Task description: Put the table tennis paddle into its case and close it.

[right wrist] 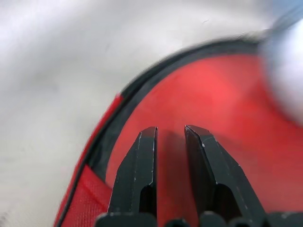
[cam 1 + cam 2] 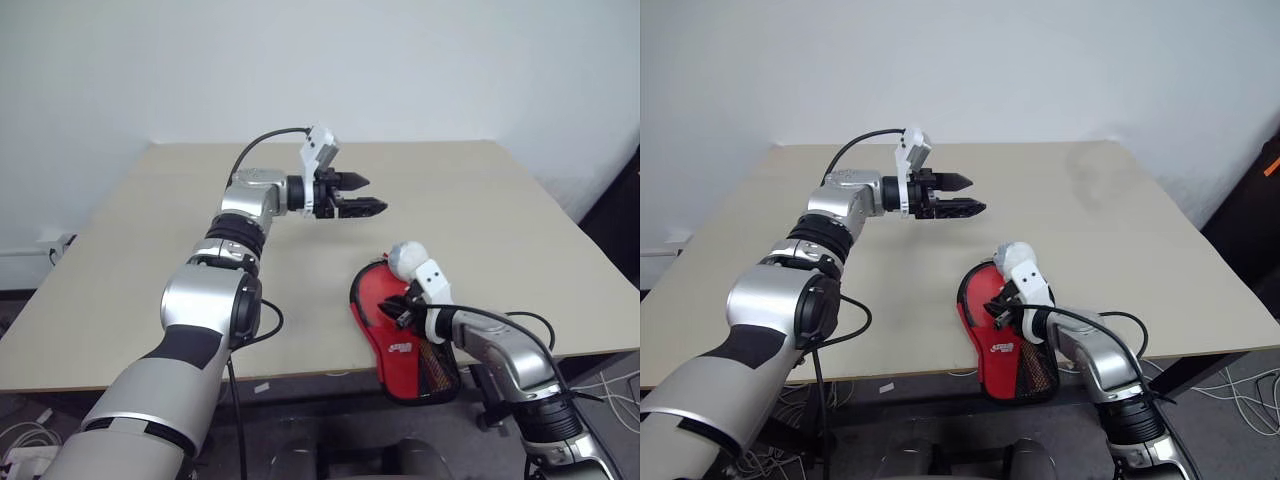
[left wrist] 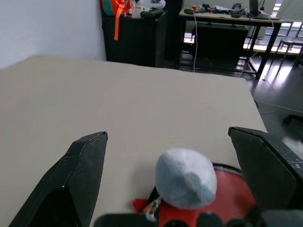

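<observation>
The red case (image 2: 395, 340) lies at the table's (image 2: 480, 200) near edge, paddle apparently inside, right gripper (image 2: 398, 312) nearly shut over it, left gripper (image 2: 358, 195) spread wide above the table, so zipping it closed seems next.

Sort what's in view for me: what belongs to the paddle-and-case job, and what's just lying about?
Belongs to the job:
- the case, red, at the table's near edge
- right gripper, nearly shut, over the case
- left gripper, open, raised above the table

Lying about:
- table
- cables on the floor
</observation>
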Available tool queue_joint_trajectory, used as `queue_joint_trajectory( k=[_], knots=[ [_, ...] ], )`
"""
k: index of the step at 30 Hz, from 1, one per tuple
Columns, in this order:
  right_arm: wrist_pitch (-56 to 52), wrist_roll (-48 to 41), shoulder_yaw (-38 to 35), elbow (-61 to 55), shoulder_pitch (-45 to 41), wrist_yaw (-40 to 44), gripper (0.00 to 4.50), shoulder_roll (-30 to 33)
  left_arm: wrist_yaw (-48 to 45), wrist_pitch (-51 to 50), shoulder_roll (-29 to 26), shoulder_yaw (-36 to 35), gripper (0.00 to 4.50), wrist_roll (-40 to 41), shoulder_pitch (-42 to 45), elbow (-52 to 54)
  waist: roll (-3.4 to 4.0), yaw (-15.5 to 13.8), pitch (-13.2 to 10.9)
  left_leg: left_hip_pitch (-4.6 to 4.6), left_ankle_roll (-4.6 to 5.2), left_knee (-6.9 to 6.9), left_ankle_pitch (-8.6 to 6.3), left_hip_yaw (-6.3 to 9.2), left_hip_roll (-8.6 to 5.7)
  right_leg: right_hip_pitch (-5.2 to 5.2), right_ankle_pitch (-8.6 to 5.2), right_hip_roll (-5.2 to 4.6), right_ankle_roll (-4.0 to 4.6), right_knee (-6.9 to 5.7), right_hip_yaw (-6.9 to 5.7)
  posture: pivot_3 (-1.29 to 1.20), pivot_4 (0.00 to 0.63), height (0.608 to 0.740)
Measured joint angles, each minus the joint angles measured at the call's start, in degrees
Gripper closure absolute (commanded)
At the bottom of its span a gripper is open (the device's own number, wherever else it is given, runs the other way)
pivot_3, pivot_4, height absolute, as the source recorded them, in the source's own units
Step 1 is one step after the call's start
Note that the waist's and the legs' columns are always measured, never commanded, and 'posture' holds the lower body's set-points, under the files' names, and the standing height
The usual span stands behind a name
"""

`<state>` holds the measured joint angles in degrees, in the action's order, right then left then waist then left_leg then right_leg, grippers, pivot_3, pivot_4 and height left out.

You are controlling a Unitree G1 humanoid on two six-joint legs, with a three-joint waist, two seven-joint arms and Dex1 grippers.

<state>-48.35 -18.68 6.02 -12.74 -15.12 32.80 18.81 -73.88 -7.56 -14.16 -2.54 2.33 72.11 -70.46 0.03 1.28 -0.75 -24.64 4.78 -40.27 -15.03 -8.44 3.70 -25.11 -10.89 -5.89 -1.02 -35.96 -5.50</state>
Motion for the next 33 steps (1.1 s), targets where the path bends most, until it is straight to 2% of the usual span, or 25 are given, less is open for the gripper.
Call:
queue_joint_trajectory(
  k=[3,7,10,13,19,22,25,33],
  knots=[
    [0.68,-2.1,-3.14,-0.3,-1.51,0.09,3.53,-0.04,-1.92,0.68,-1.39,2.58,0.03,-1.75,-4.06,1.11,0.01,0.17,-0.01,-0.01,-0.02,0.02,0.02,-0.13,0.02,-0.12,0.02,0.01,0.0,-0.07,0.09,0.0,0.0,0.724],
    [1.54,-3.34,-6.43,0.02,-3.07,-0.28,2.36,0.11,-5.21,1.41,-4.57,5.52,0.0,-3.33,-9.4,3.54,0.01,0.2,-0.04,-0.03,-0.05,0.06,0.02,-0.21,0.06,-0.23,0.04,0.02,0.05,-0.12,0.15,0.0,0.0,0.724],
    [1.46,-5.38,-8.07,-0.08,-3.44,-0.13,1.19,0.09,-7.86,0.97,-6.11,6.78,0.0,-3.53,-12.88,7.87,0.02,-0.07,-0.06,-0.04,-0.07,0.05,0.0,-0.19,0.03,-0.19,0.05,-0.02,0.07,-0.09,0.15,0.0,0.0,0.724],
    [1.38,-7.81,-9.69,-0.58,-4.41,-0.15,0.11,0.11,-10.24,-1.09,-5.21,8.37,0.0,-3.15,-16.67,15.33,0.03,-0.19,-0.06,-0.05,-0.09,0.01,-0.05,-0.19,-0.01,-0.16,0.03,-0.07,0.11,-0.08,0.16,0.0,0.0,0.724],
    [2.48,-8.23,-10.88,0.09,-8.13,-2.2,0.11,0.19,-11.37,-8.22,0.09,12.53,0.0,0.49,-23.04,33.37,0.04,0.06,-0.06,-0.06,-0.01,-0.01,-0.01,-0.24,0.04,-0.21,0.06,0.0,0.08,-0.13,0.23,0.0,0.0,0.724],
    [3.49,-7.58,-11.68,2.83,-9.52,-4.64,0.11,0.15,-9.39,-10.8,3.2,15.0,0.0,0.88,-24.71,38.29,0.06,0.06,-0.06,-0.04,0.0,-0.01,0.0,-0.27,0.02,-0.18,0.06,0.0,0.07,-0.13,0.25,0.0,0.0,0.724],
    [4.0,-6.95,-11.86,4.44,-10.12,-6.39,0.11,0.09,-6.07,-10.72,5.28,18.15,0.0,0.04,-26.42,38.48,0.07,0.15,-0.06,-0.04,0.01,0.0,0.01,-0.29,0.03,-0.2,0.06,0.01,0.06,-0.14,0.27,0.0,0.0,0.724],
    [3.34,-5.71,-11.25,7.67,-12.21,-9.05,0.11,-0.36,9.53,-6.43,10.22,21.87,0.0,-5.57,-26.93,28.78,0.1,0.12,-0.07,-0.02,0.03,0.01,0.01,-0.26,0.03,-0.18,0.06,0.01,0.06,-0.11,0.26,0.0,0.0,0.724]
  ],
)
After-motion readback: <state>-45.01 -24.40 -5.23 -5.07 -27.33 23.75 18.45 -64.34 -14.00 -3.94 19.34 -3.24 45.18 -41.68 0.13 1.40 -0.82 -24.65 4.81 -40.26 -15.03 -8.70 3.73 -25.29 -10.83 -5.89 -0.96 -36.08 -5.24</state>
